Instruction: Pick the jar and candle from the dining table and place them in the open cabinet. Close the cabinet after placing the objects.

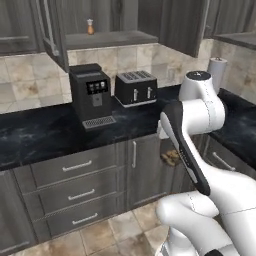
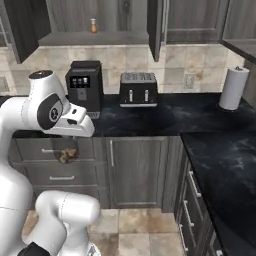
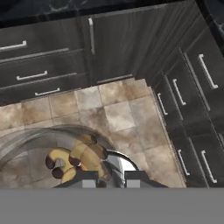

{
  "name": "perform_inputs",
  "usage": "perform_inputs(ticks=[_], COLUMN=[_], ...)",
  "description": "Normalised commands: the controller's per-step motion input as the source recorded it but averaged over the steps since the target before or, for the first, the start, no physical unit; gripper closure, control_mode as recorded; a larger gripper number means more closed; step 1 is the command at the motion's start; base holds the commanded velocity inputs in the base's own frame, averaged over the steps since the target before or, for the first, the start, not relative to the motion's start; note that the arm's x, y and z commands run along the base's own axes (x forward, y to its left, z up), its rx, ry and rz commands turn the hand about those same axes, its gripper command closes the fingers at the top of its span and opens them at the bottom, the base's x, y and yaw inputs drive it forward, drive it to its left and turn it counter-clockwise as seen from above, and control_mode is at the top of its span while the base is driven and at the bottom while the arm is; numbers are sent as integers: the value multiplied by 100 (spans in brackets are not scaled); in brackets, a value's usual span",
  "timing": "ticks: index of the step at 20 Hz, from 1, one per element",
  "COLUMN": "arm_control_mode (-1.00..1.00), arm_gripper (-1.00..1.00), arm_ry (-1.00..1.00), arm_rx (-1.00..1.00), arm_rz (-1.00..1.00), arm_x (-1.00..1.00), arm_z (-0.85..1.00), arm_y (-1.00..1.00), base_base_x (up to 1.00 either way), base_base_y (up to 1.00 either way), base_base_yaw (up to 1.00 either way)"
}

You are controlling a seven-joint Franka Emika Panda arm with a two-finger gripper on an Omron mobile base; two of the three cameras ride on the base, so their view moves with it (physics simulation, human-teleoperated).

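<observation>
Counter point(image 1: 40, 135): black marble slab running along the tiled wall, with grey drawer fronts below. Your base faces it, which puts the wall unit above within the arm's reach.
Cabinet point(image 1: 120, 37): dark grey upper unit over the counter, with its tall door point(image 1: 50, 30) swung out at the left edge. You have an open way to the grey shelf, so I judge this to be the drop-off place for the load.
Arm point(image 1: 192, 120): folded tight and low in front of the lower cabinet doors. That looks to me like a carrying pose that keeps the load clear of the counter's front edge.
Coffee machine point(image 1: 90, 95): stands on the counter under the shelf's left part. Watch it when you lift.
Toaster point(image 1: 136, 88): just beside the coffee machine, under the shelf's right part.
Paper roll point(image 2: 234, 87): upright near the counter's far right corner, well apart from your path.
Jar point(image 3: 83, 157): smoky glass with brown-gold bits at its bottom. It hangs from the hand below counter height, over the floor tiles, and is not yet on the shelf.
Gripper point(image 3: 109, 177): closed but not fully shut, pinching the jar's wall, which is why the jar rides with the hand.
Orange item point(image 1: 90, 26): small and pale-topped, on the shelf toward its left end. Set the jar clear of it.
</observation>
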Motion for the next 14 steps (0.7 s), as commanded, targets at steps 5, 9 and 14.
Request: perform_inputs(ticks=[5, 9, 14], arm_control_mode=[100, 100, 100], arm_gripper=[100, 100, 100], arm_ry=[0, 0, 0], arm_rx=[0, 0, 0], arm_rz=[0, 0, 0], arm_x=[0, 0, 0], arm_z=[0, 0, 0], arm_y=[0, 0, 0], base_base_x=[98, 96, 49], base_base_y=[15, -34, -63], base_base_yaw=[27, 31, 21])
